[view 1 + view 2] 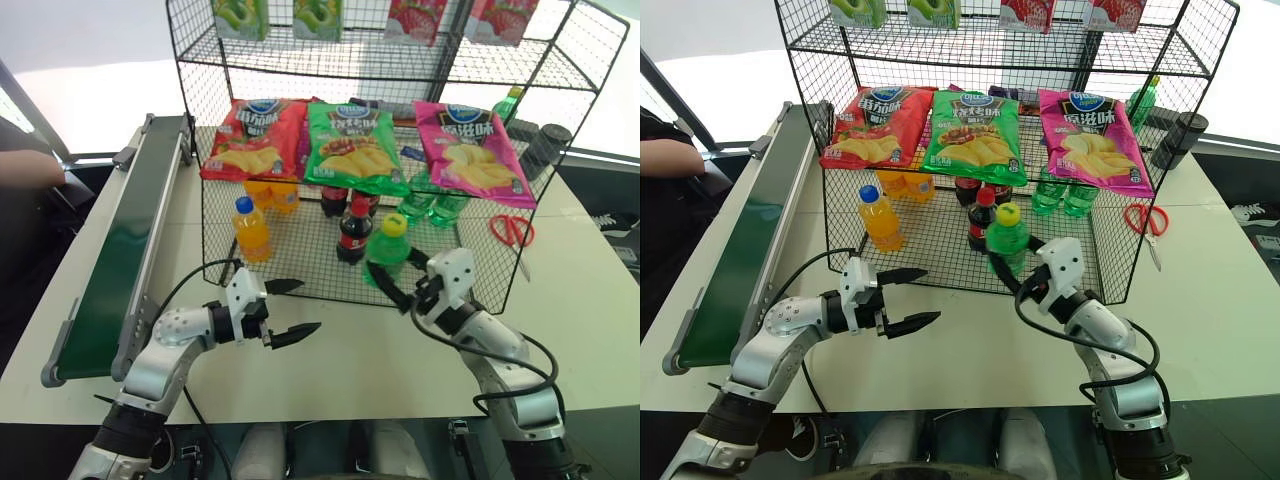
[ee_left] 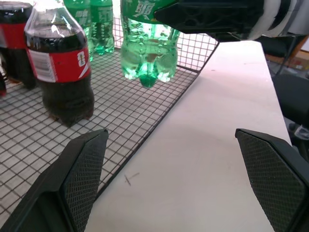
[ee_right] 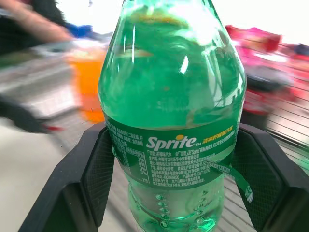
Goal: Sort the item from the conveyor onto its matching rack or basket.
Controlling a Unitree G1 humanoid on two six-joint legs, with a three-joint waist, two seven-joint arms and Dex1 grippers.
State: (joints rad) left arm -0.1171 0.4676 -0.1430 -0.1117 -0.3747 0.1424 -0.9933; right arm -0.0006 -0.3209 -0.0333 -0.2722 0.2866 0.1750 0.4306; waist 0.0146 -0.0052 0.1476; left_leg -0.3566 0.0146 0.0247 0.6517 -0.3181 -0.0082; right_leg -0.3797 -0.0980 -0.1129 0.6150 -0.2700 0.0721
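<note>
My right tool is clamped on the upright translucent green bottle, yellow cap up, over the black wire rack's near edge; my left tool gapes empty.

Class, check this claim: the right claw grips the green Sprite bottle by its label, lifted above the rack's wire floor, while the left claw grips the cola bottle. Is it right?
One error: the left claw is open and holds nothing, as the left eye view shows. The cola bottle stands free in the rack. The right claw does grip the Sprite bottle by its label.
</note>
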